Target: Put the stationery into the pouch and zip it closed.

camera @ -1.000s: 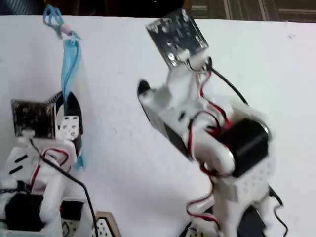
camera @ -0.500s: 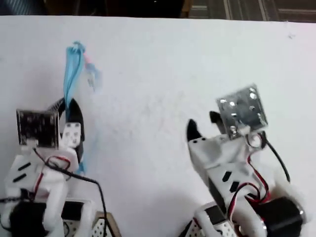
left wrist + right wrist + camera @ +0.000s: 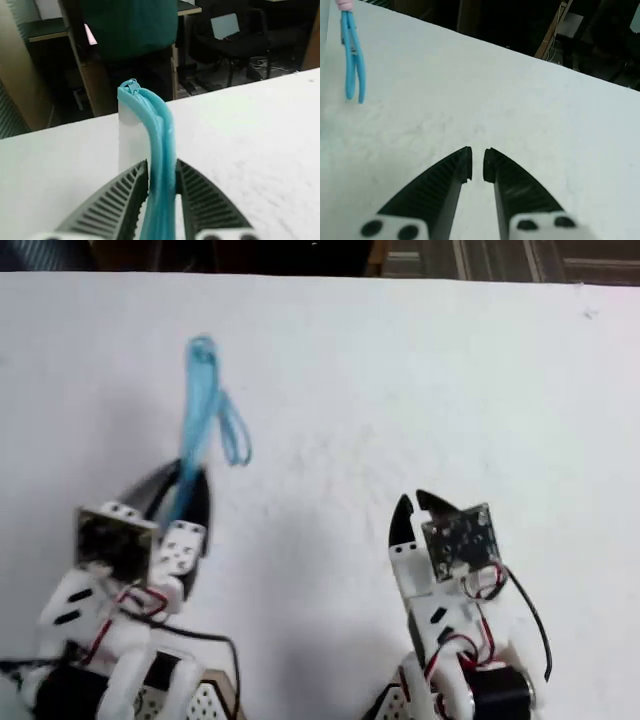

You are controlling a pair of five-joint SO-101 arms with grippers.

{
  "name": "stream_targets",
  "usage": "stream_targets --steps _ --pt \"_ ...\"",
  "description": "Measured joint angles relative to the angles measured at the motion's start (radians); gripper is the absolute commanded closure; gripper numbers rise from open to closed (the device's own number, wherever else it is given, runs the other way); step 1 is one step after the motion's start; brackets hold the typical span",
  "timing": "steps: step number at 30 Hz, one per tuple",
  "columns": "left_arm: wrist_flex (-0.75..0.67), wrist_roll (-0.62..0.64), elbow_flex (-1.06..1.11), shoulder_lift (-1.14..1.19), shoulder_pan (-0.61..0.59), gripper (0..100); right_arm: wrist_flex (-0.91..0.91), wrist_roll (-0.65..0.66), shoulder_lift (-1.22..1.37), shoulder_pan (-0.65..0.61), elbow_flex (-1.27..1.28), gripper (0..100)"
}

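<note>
The white tabletop [image 3: 400, 370] spans the scene, with a dark room past its far edge. Two white arms sit at the near edge, the left arm [image 3: 105, 640] at the near left and the right arm [image 3: 455, 650] at the near right, well apart from each other.

The pouch [image 3: 200, 400] is on the left side of the tabletop. It is seen edge-on as a long blue strip running from the left pincer [image 3: 188, 480] toward the far edge. A thin blue loop [image 3: 236, 438] hangs off its right side. In the left wrist view the pouch [image 3: 156, 130] stands up out of the left pincer [image 3: 161, 170], its blue edging folded over at the top and a pale, translucent panel [image 3: 130, 140] beside it. The ribbed black jaws are clamped on the blue edge from both sides. The pouch's far end is held up off the tabletop.

The right pincer [image 3: 412, 505] points toward the far edge over bare tabletop, right of the pouch and not touching it. In the right wrist view the right pincer [image 3: 476, 161] has its jaws a narrow gap apart and grips nothing. The blue loop [image 3: 353, 65] shows well away on the left.
</note>
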Motion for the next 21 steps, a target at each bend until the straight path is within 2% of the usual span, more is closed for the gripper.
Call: stream_targets --steps 3,7,16,18,21 --pt "0.055 -0.044 0.005 0.002 0.057 83 -0.054 0.003 0.002 0.0 0.071 94.7" --pt "0.114 -0.064 0.005 0.002 0.068 84 -0.074 0.005 -0.021 0.0 0.167 94.7" --pt "0.11 -0.068 0.012 0.0 -0.15 84 -0.074 0.011 -0.014 -0.002 0.331 94.7" --pt "0.13 -0.063 0.012 0.0 -0.157 83 -0.074 0.011 -0.017 -0.002 0.381 94.7" --pt "0.178 0.009 0.012 -0.014 -0.141 83 -0.074 0.011 -0.014 -0.002 0.451 94.7"
